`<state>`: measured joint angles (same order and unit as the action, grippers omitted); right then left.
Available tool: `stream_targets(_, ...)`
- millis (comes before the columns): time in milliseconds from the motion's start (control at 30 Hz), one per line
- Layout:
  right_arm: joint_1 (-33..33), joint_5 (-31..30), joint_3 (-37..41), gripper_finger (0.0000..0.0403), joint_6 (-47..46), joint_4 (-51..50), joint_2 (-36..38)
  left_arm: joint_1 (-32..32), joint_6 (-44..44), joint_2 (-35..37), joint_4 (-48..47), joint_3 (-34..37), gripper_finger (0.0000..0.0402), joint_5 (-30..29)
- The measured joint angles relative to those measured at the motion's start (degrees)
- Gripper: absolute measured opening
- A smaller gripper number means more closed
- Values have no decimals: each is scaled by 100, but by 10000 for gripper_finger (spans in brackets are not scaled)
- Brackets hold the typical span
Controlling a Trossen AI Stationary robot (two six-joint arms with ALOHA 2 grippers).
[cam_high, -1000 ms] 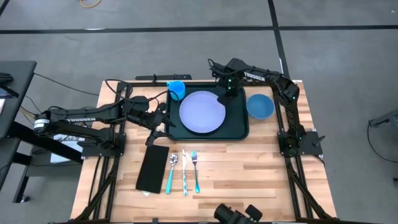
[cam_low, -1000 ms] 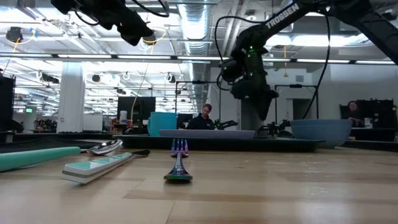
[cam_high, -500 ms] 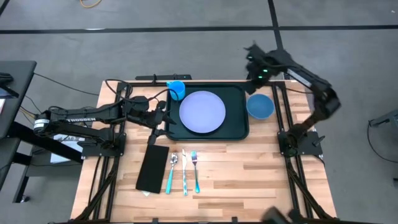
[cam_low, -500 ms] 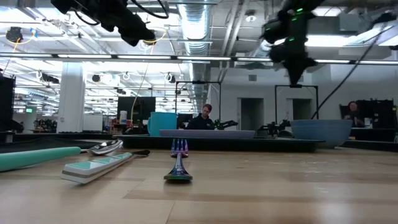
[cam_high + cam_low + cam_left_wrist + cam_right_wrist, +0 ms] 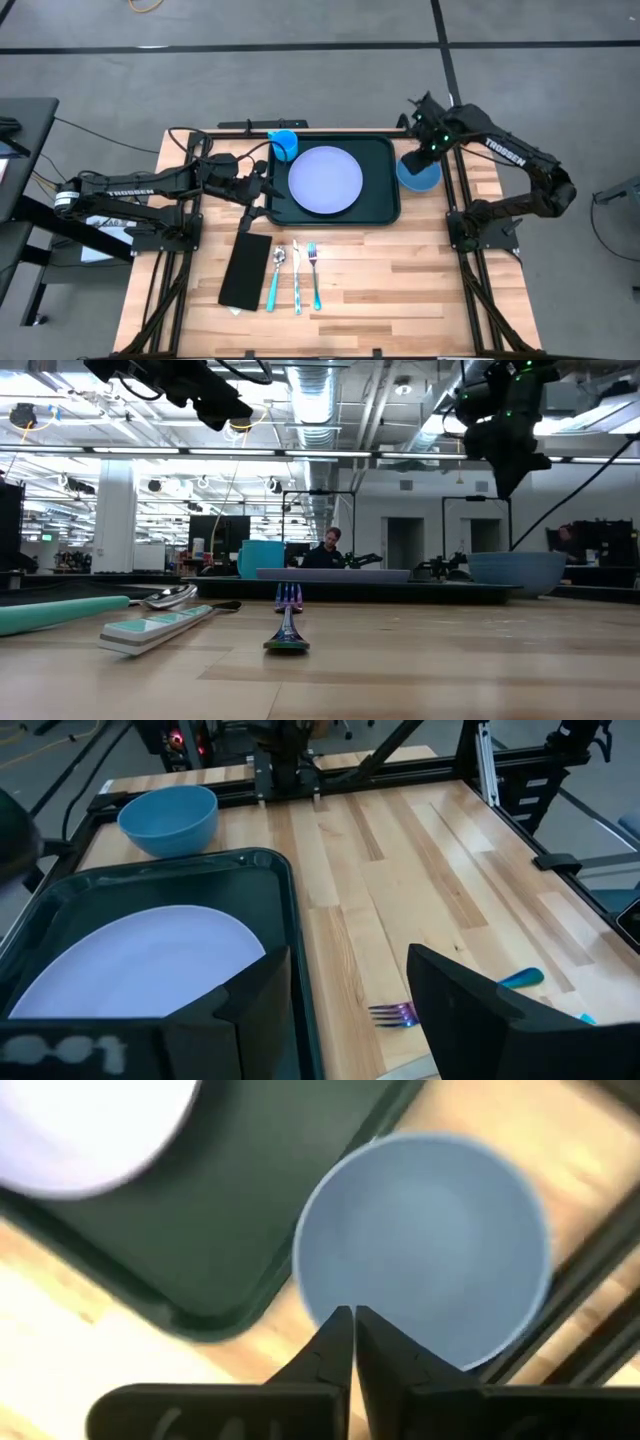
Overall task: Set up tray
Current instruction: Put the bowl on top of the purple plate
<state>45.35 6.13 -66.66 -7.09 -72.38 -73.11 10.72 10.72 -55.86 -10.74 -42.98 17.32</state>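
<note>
On the pale wooden slatted desk (image 5: 400, 270) we see the large dark green-black rectangular plastic tray (image 5: 384, 205) with rounded corners and a raised rim, lying flat toward the far middle of the desk. A round lavender plate (image 5: 325, 180) sits inside it, filling only part of its floor. A small bright blue cup (image 5: 284, 144) stands at the tray's far left corner; we cannot tell whether it is inside the rim or just outside it.

Just beside the tray's right edge, on the bare desk, rests a round light blue bowl (image 5: 419, 172). The right gripper (image 5: 424, 158) hangs above this bowl's near-tray side, clear of it in the low view, and in the right wrist view we see its jaws pressed together with only a thin slit between them, holding nothing.

The left gripper (image 5: 262, 192) hovers at the tray's left edge, raised off the desk, its jaws about half open and empty; the left wrist view looks between its dark fingers (image 5: 470, 1005) across the tray and plate.

Nearer the front of the desk, well apart from the tray, lie a narrow flat black rectangular napkin (image 5: 246, 270), a spoon with a teal handle (image 5: 275, 275), a knife (image 5: 296, 280) and a fork with a teal handle (image 5: 314, 272), side by side in a row.
</note>
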Motion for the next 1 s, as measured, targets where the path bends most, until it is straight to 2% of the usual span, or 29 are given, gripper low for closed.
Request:
stream_targets(300, -1309, -6, 331, 106, 0, -38, -279, 0, 0, 0, -4, 0, 192, 2)
stream_targets(467, -1870, -590, 333, 161, 3, -10, -442, 0, 0, -1, -5, 0, 192, 17)
stream_targets(567, -2056, -809, 336, 182, -1, 88, -499, 0, 0, 0, -9, 0, 192, 17)
stream_targets(733, -2057, -854, 335, 187, -145, 345, -569, 0, 0, 0, -11, 0, 192, 17)
stream_targets(1000, -1942, -909, 622, 169, -26, 540, -945, -1, 0, -1, -33, 0, 192, 39)
